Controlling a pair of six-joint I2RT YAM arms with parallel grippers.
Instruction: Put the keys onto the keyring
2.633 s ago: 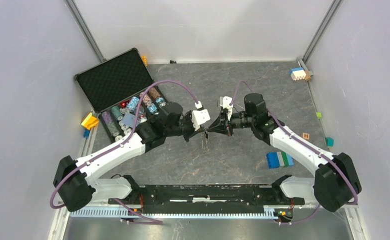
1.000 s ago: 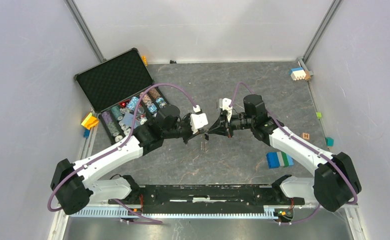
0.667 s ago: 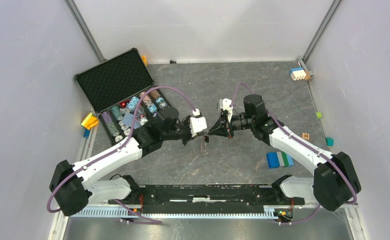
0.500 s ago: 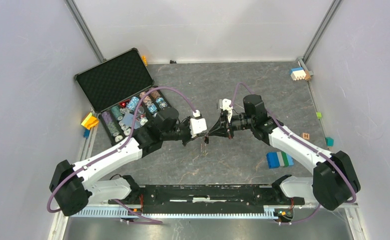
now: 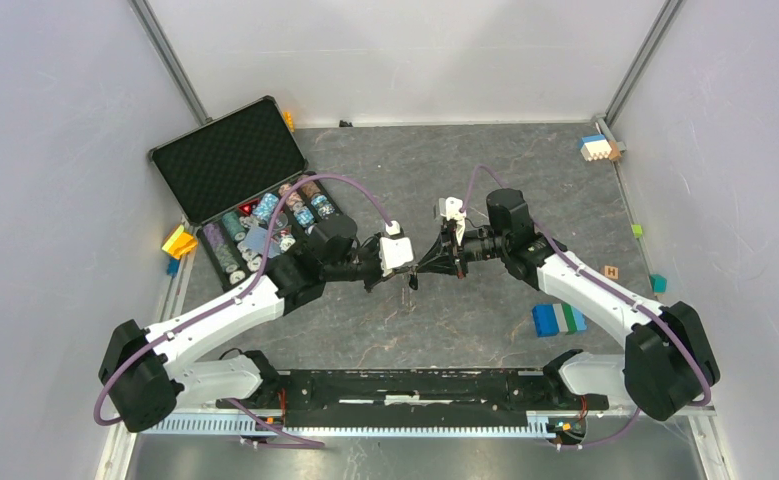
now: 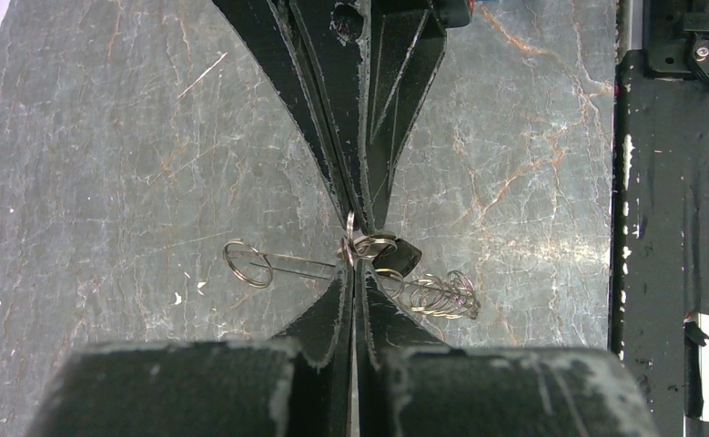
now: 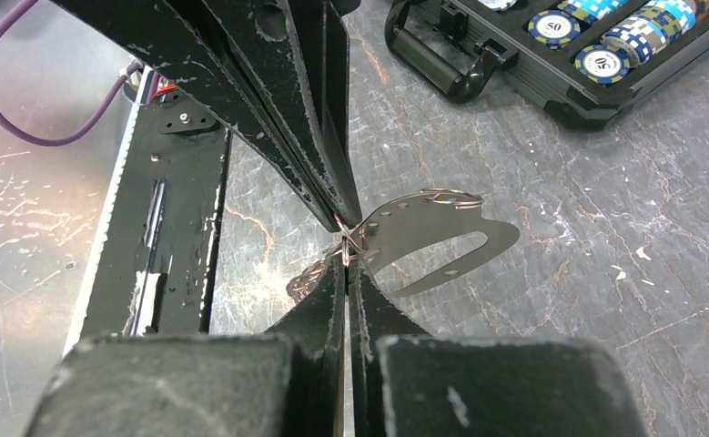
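My two grippers meet tip to tip above the table's middle, the left gripper [image 5: 405, 268] coming from the left and the right gripper [image 5: 418, 267] from the right. Both are shut. In the left wrist view my left gripper [image 6: 354, 261] pinches a small split ring, with the key's [image 6: 398, 258] black head just right of the tips. In the right wrist view my right gripper [image 7: 346, 252] pinches at the near corner of the flat grey D-shaped keyring [image 7: 423, 232], which sticks out to the right above the table. A coil of wire rings [image 6: 437, 293] hangs beside the pinch point.
An open black case [image 5: 227, 158] with poker chips lies at the back left; its handle [image 7: 446, 56] is near the keyring. A blue, green and white block [image 5: 558, 319] lies front right, and small blocks sit along the edges. The black base rail [image 5: 405, 385] runs along the near edge.
Both grippers have stayed tip to tip and drifted very slightly toward the near edge. The left wrist has turned a little. Both grips are unchanged.
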